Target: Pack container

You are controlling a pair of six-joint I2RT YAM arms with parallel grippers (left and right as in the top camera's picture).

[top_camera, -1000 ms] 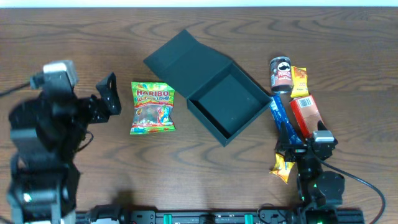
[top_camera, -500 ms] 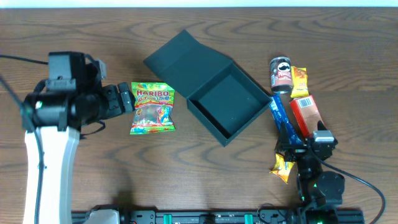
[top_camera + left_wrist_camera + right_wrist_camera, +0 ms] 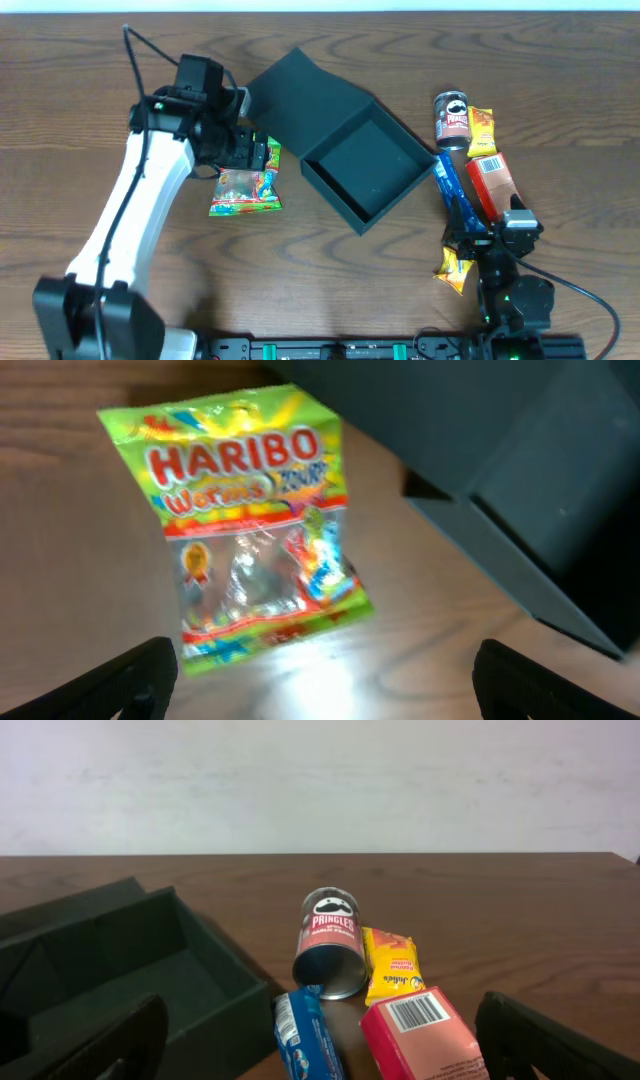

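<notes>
Hidden or unclear: from overhead, the left arm [image 3: 150, 190] covers the top edge of the Haribo bag [image 3: 245, 190]. The left gripper [image 3: 325, 675] shows in its own blurred wrist view only as two dark fingertips [image 3: 140, 675] at the bottom corners. They stand wide apart with the bag's lower edge at the top of the gap. We read it as released, gripping nothing. The box [image 3: 365, 170] runs off the right side of that view.

Right gripper [image 3: 330, 1050]: again only fingertips at the frame corners, spread wide, so released. In its view the carton [image 3: 425, 1035] and the blue pack [image 3: 305, 1040] are cut by the bottom edge, and the box by the left edge. From overhead, the right arm [image 3: 505, 265] covers the blue pack's near end and part of a yellow pack [image 3: 453, 268], whose print we cannot read.

Box position: mid-desk [image 3: 330, 280], set diagonally and open. Its lid [image 3: 300, 95] is folded back to the far left, and the bag lies just beside it on the left.

Count:
- one box
- one bag
- one Pringles can [image 3: 452, 120], on its side
- one carton
- one blue pack
- two yellow packs, the second [image 3: 482, 125] against the can
- two grippers
</notes>
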